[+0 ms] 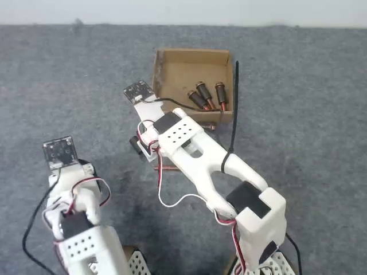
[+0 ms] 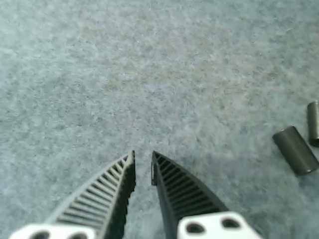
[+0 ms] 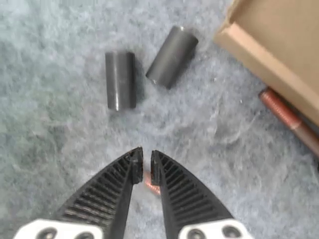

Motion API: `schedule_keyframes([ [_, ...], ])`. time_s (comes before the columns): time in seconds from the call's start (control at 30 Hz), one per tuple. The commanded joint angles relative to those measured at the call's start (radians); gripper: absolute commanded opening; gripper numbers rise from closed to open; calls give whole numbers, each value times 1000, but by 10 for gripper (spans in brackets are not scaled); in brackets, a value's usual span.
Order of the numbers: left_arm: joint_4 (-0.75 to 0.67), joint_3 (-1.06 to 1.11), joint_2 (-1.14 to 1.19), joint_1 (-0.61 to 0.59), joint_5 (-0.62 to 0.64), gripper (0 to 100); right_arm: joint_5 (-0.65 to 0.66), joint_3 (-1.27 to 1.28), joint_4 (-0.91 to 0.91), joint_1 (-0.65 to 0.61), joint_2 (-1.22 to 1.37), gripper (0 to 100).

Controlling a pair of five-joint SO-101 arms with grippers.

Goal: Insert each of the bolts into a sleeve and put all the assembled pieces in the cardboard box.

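We see the right gripper (image 3: 143, 157) with its jaws drawn together on nothing. A copper bolt (image 3: 152, 186) shows through the slit, and we judge it lies on the carpet beneath them, behind the tips. The nearer sleeve (image 3: 119, 79) lies ahead of the tips, its long axis roughly in line with the jaws, while the left gripper (image 2: 143, 158), likewise closed and empty, sits farther off.

Grey carpet (image 1: 321, 114) below a pale wall (image 1: 172, 11).
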Motion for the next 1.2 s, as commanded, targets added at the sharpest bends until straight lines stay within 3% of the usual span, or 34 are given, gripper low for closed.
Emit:
schedule_keyframes([
  [0.0,-137,-99,233,3,44,52,-12,-95,-10,-5,-15,6],
  [0.17,-262,-205,512,5,84,52,-63,-189,-10,-4,27,6],
  [0.43,-272,-409,842,41,103,52,-155,-331,-2,19,142,6],
  [0.9,-275,-484,941,78,103,55,-187,-539,-8,61,309,7],
  [1.07,-275,-484,941,78,103,55,-187,-603,-2,62,378,118],
  [1.17,-275,-484,941,78,103,55,-187,-608,-7,61,395,128],
])
